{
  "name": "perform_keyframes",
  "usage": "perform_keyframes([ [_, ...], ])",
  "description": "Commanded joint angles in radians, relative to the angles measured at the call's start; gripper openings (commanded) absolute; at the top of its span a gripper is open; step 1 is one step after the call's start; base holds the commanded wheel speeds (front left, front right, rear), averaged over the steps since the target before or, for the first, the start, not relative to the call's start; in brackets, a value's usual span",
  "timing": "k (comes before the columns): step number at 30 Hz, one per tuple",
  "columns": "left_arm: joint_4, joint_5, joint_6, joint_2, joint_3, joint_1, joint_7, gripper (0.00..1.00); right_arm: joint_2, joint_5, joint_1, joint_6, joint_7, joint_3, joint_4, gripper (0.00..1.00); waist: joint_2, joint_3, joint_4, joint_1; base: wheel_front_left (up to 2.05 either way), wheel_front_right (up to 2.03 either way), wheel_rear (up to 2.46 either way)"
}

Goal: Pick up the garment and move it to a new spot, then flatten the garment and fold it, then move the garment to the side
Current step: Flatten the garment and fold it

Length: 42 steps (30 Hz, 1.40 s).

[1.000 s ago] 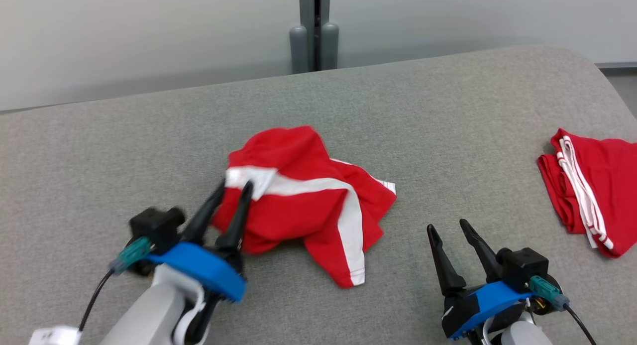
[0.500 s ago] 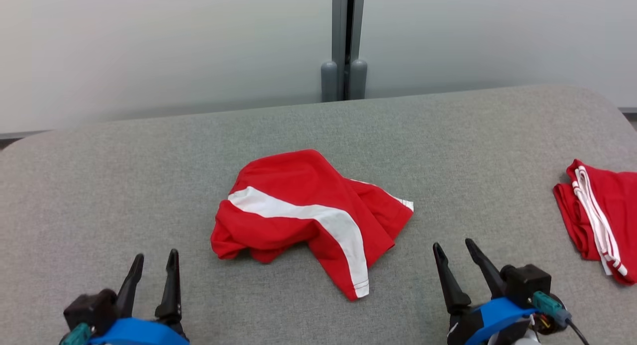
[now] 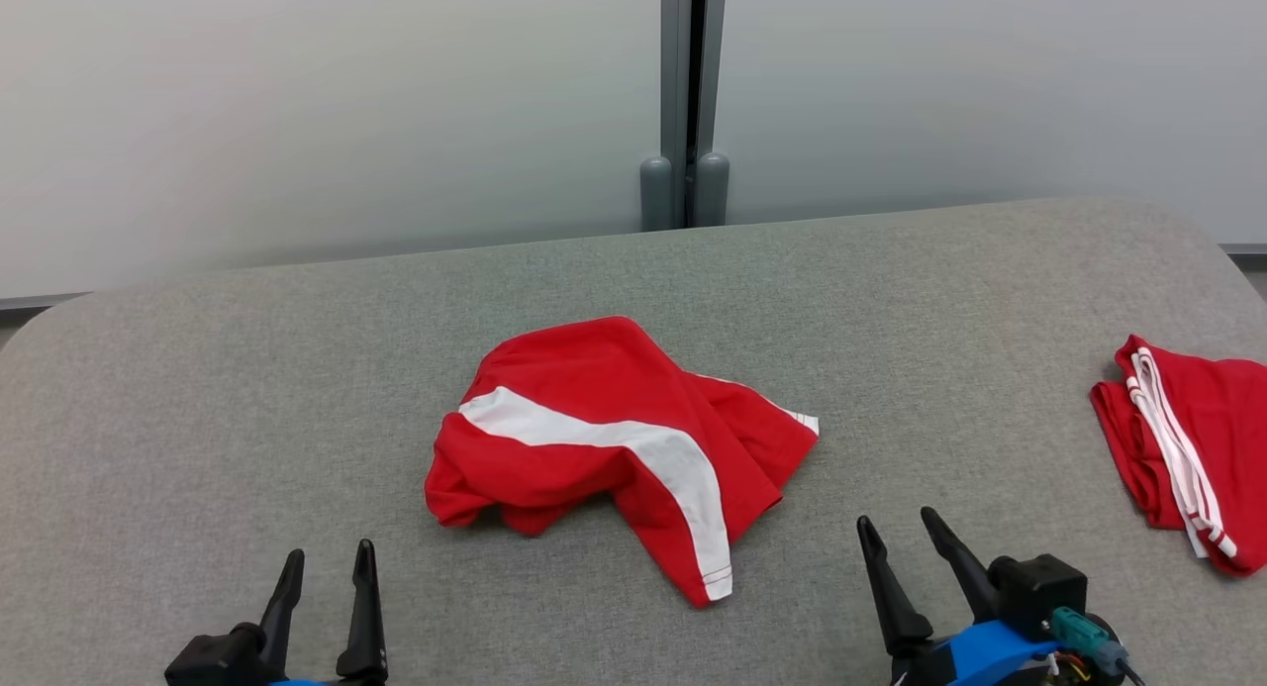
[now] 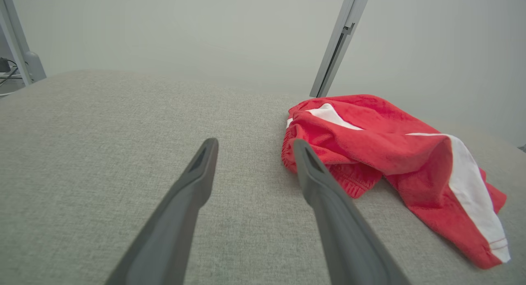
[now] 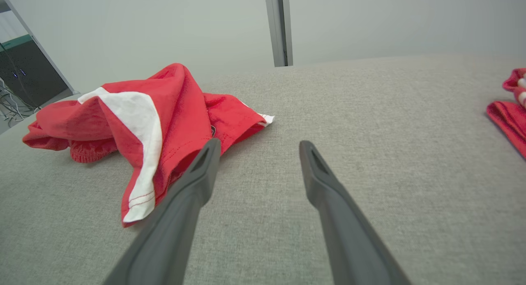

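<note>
Sprawling crosswise, the garment (image 3: 604, 439) points its striped end nearward.

No writing, label, brand, number or sign can be read anywhere. A small dark mark (image 5: 212, 130) on the crumpled red fabric garment with a white stripe (image 5: 181, 100) is too small to make out.

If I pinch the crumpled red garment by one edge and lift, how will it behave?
Probably floppy: the red garment lies in soft bunched folds, so it should drape and unfurl. Likely light; its hem looks thin. Pushed across the grey textile surface, it would probably bunch rather than slide.
</note>
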Motion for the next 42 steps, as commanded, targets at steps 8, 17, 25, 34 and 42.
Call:
perform_keyframes([
  [8,0.012,-0.001,-0.001,-0.006,-0.032,-0.026,-0.004,1.0,-0.003,0.043,-0.026,0.0,0.0,0.162,0.048,1.0,0.0,0.025,0.051,0.0001,0.0,0.0,0.0],
  [17,0.022,-0.02,-0.002,0.015,-0.052,-0.034,-0.004,1.0,-0.004,0.068,-0.102,0.0,0.0,0.247,0.18,1.0,0.0,0.059,0.118,0.0001,0.0,0.0,0.0],
  [25,0.021,-0.036,-0.001,0.03,-0.057,-0.049,-0.004,1.0,-0.004,0.081,-0.153,0.0,0.0,0.281,0.272,0.0,0.0,0.081,0.15,0.0001,0.0,0.0,0.0],
  [34,0.021,-0.022,-0.001,0.008,-0.031,-0.02,-0.004,1.0,-0.004,-0.176,-0.15,0.0,0.0,0.053,0.199,0.0,0.0,0.045,0.1,0.0001,0.0,0.0,0.0],
  [42,0.04,-0.013,-0.001,-0.028,0.006,-0.017,-0.004,1.0,-0.004,-0.487,-0.105,0.0,0.0,-0.189,-0.014,0.0,0.0,0.018,0.055,0.0001,0.0,0.0,0.0],
])
